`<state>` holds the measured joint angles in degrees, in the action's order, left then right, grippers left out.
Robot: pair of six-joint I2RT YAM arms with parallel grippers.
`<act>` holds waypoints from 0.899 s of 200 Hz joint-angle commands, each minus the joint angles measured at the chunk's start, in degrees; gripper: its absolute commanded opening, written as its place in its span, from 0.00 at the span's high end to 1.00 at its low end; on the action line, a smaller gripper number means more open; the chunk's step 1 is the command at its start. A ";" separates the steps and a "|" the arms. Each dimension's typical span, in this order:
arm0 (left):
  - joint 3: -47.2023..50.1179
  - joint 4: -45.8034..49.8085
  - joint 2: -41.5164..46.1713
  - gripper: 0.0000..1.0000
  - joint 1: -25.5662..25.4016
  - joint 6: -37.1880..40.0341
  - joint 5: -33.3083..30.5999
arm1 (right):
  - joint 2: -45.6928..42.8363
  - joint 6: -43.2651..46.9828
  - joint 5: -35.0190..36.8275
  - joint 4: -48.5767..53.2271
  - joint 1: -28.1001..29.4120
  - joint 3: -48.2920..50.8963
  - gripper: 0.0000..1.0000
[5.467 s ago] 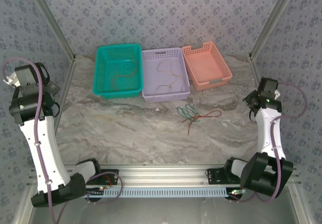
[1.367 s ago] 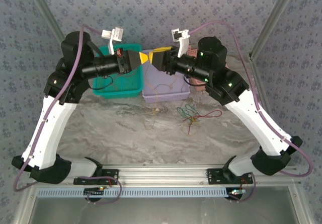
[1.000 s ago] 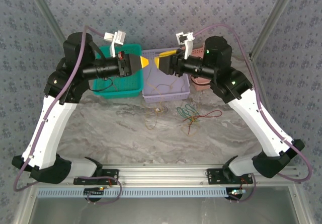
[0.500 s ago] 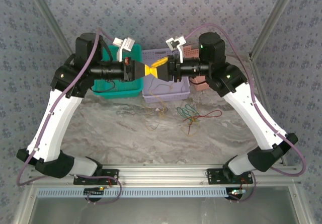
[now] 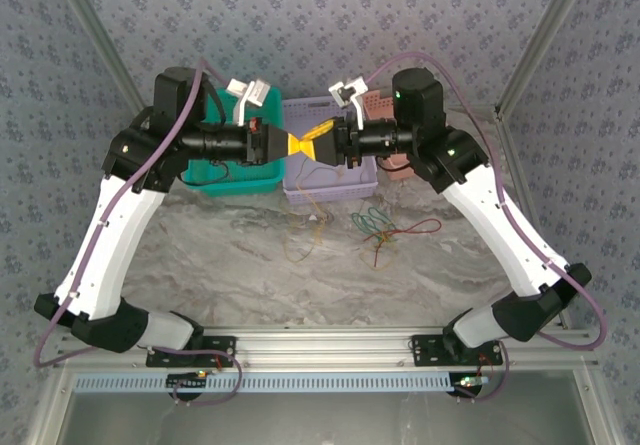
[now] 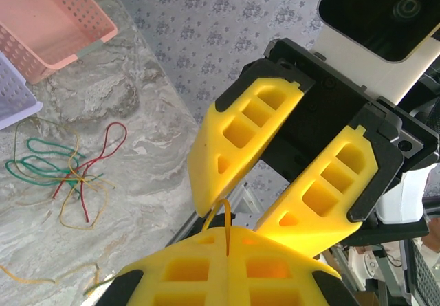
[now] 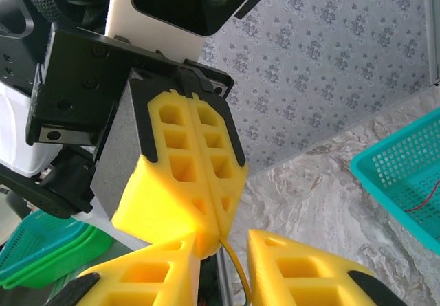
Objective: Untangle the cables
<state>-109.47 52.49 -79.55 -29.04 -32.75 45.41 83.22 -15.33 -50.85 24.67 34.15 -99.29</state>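
Left wrist view gives me the relation that matters. My left end effector [image 6: 227, 234] is fully closed, and a short stub of the yellow strand [image 6: 226, 220] pokes out from between its tips. The stub points straight into the right end effector [image 6: 232, 216], which faces it tip to tip. The right jaws stand apart in a narrow V on either side of the stub. I see no grip on it from that side yet.

From the right wrist camera the stub runs down through the gap between the right fingers [image 7: 275, 268], beside the closed left tips.

From the top camera the two meet high over the purple basket [image 5: 350, 177], about midway between left and right. From there the strand's free length hangs toward the table [image 5: 200, 255] and trails on it just near of that basket.

The strand's long axis at the pinch follows the line between the two arms, so I judge the right arm only has to close where it is.

The remaining cables [image 5: 382, 228], green, red and yellow in a loose clump, lie on the table to the right of the hanging strand and nearer the right arm.

No brand, label or writing is readable anywhere.
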 commanded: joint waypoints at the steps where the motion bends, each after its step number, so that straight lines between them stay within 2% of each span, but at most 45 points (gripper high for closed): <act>1: -1.90 -1.21 0.27 1.00 -0.44 1.24 1.46 | -1.45 0.55 -0.17 0.71 -0.88 2.22 0.72; 58: -1.07 -2.38 0.37 1.00 -0.42 0.61 1.77 | -2.13 -1.20 -0.13 -2.04 -1.81 4.43 0.72; 120: 0.13 -3.08 0.28 1.00 -0.68 0.26 1.49 | 1.24 -1.83 -1.01 -2.51 0.52 -0.02 0.71; 136: 0.13 -3.22 0.20 1.00 -0.70 0.18 1.51 | 1.39 -1.37 -0.27 -1.93 0.91 -0.33 0.76; 159: -0.06 -3.35 0.35 1.00 -0.76 -0.10 1.21 | 1.18 -1.03 1.63 -0.67 0.76 -0.29 1.00; 174: -0.08 -3.18 0.95 1.00 -0.69 -0.87 -1.15 | -0.26 -0.23 5.08 1.10 0.80 0.13 1.00; 180: -0.13 -2.83 1.29 0.93 -0.71 -1.12 -2.47 | -1.54 -0.27 7.28 1.21 0.69 0.99 1.00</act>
<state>-109.56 50.74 -79.64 -29.36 -33.01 45.15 84.25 -16.38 -49.39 23.88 34.76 -97.78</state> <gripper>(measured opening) 0.044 0.068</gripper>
